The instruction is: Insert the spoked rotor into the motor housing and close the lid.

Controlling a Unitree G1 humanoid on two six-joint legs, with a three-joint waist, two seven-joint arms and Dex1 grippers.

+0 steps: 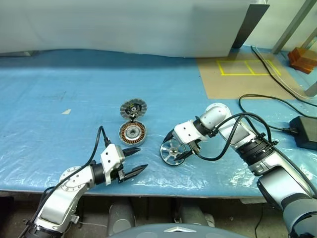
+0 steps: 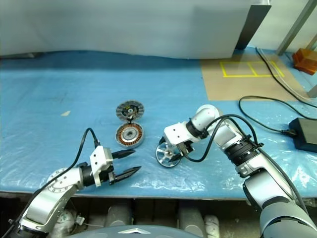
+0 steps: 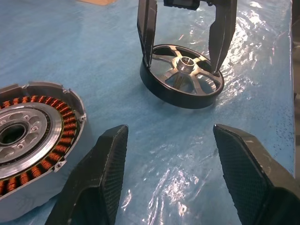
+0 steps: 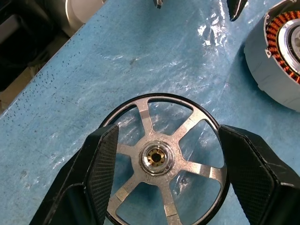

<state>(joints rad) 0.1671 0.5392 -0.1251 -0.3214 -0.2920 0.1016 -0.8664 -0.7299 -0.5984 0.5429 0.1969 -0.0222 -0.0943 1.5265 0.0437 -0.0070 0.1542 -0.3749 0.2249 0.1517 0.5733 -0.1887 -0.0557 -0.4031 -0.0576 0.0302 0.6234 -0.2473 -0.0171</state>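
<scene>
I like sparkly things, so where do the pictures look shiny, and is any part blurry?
In the left wrist view, white glare sparkles on the wrinkled plastic sheet beside the spoked rotor; in the right wrist view, the same sheet glints near the motor housing, and the rotor's silver spokes shine; in the left eye view, the plastic gleams softly along the table's near edge, and nothing looks badly blurred.

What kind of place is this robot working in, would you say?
Probably a lab or workshop bench: a table under a taped-down blue plastic sheet, a disassembled motor housing with copper windings, loose cables, and yellow tape marks on a brown board.
</scene>
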